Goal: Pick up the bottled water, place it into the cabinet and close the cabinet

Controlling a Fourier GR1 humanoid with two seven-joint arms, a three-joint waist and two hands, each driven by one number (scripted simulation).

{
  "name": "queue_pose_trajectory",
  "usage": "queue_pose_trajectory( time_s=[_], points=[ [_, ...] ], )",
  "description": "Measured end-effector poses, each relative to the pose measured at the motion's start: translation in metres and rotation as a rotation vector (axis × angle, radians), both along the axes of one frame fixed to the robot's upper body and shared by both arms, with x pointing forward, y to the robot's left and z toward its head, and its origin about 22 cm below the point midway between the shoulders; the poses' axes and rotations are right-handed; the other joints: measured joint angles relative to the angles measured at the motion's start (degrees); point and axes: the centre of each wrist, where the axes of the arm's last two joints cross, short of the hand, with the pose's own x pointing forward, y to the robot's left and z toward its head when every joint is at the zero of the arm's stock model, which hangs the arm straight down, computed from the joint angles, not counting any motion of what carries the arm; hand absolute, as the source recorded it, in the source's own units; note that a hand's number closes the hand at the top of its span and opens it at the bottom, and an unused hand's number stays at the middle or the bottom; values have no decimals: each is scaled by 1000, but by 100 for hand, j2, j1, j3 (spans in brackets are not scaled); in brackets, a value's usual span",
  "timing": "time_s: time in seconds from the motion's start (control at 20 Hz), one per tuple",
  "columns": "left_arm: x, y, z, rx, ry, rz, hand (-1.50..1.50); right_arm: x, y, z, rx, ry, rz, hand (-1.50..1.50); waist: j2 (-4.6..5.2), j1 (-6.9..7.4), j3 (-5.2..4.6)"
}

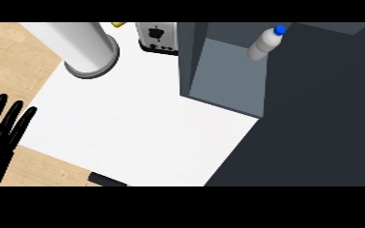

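Note:
The bottled water (265, 42), white with a blue cap, stands inside the cabinet (228, 77) at the upper right, near the right wall of its grey interior. The dark cabinet door (314, 116) fills the right side of the view and stands swung out. My left hand (13, 125) rests at the left edge with straight fingers pointing up, holding nothing. My right hand does not show anywhere.
A tall grey cylinder (85, 46) stands on the white counter (143, 121) at the upper left. A toaster (158, 37) sits beside the cabinet at the back. Wooden floor (21, 53) shows at the left. A small dark object (107, 179) lies at the counter's near edge.

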Motion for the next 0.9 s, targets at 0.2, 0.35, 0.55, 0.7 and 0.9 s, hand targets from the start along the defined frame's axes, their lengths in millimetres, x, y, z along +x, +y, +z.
queue_pose_trajectory(
  time_s=[0.2,0.35,0.55,0.7,0.9],
  points=[
    [2,2,3,1,-12,-2,-150,3,1,-5,41,38,28,150,29,34,8],
    [3,4,2,-1,-13,1,-150,8,5,-8,67,70,22,150,33,0,10],
    [4,6,2,0,-11,8,-150,22,11,-7,40,69,-1,150,9,-56,27],
    [4,9,3,7,-8,12,-150,37,14,-5,-25,47,-26,150,-20,-81,37],
    [4,12,3,9,-3,17,-150,62,23,-2,-93,25,-56,150,-59,-91,49]
  ],
)
